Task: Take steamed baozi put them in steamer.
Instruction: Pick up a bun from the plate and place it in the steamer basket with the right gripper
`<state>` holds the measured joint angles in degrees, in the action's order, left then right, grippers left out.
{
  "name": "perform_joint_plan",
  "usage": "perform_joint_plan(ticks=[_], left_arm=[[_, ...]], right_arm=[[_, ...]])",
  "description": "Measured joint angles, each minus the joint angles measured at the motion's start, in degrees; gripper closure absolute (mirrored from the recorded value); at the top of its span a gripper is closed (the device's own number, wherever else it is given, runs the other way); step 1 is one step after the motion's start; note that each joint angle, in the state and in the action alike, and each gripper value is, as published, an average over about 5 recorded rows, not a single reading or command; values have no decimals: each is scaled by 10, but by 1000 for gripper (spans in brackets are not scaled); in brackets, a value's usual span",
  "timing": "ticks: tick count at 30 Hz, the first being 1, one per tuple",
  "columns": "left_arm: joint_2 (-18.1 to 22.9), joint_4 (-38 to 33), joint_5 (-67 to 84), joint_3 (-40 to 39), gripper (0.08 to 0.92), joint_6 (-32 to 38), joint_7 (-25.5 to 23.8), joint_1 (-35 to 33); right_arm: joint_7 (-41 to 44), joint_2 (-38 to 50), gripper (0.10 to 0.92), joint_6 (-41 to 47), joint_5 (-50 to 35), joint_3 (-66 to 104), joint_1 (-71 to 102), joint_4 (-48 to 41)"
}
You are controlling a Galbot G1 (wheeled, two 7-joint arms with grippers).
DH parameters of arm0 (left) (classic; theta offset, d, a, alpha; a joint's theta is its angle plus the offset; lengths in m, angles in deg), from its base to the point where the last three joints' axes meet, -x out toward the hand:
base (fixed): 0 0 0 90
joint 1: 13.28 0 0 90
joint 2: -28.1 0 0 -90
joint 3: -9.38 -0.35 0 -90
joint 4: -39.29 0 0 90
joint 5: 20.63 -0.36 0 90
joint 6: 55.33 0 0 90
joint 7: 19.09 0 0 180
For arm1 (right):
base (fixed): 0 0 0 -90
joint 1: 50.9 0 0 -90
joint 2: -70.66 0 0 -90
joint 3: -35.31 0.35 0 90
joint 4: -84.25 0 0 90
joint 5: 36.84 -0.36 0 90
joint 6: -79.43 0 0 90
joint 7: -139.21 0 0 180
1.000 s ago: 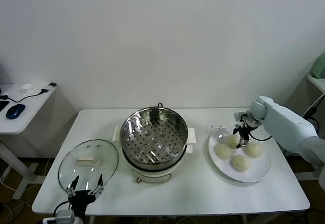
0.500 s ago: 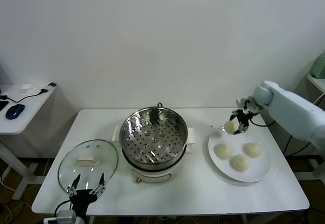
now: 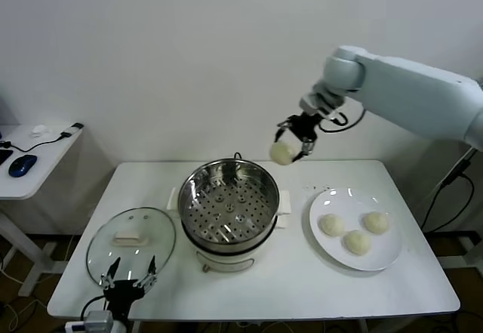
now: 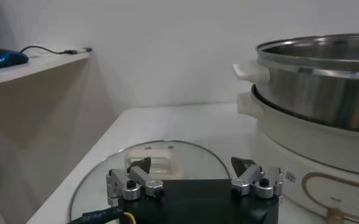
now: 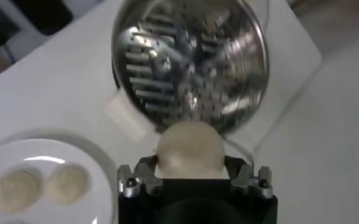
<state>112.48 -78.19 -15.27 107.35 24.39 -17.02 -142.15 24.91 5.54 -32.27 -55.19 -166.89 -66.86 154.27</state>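
Baozi (image 3: 283, 152) lifted from plate (image 3: 381, 251), no writing legible

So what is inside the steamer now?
Nothing: the steamer shows only its bare perforated floor. The right pincer holds one baozi in the air near its rim.

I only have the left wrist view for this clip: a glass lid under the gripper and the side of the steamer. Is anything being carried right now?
Observer: Yes. The right gripper holds one baozi, held in the air between the plate and the steamer.
Operator: Anything in the steamer yet?
Observer: No, its perforated floor is bare.
Operator: How many buns remain?
Observer: Three, on the white plate to the right of the steamer.
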Motion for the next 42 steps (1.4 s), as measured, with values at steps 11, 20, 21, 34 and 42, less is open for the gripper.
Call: perform_joint_plan(ticks=[11,20,21,34,42], left_arm=[[0,-3,0,5,177,2,3,-3],[1,0,1,5,177,3,4,-1],[1,0,1,5,177,3,4,-1],[2,6,2,5,177,4,7,6],[3,8,3,5,177,4,8,10]], right_arm=[[-57,-91,296,-118,167,28,76,-62],[-84,-143,296,-179,262,66,150,-154],[-87,-147,296,-184,269,70,156,-163],[-117,-194,211,-222,316,98,206,-259],[-125,-198,202,-236,310,104,208,-274]])
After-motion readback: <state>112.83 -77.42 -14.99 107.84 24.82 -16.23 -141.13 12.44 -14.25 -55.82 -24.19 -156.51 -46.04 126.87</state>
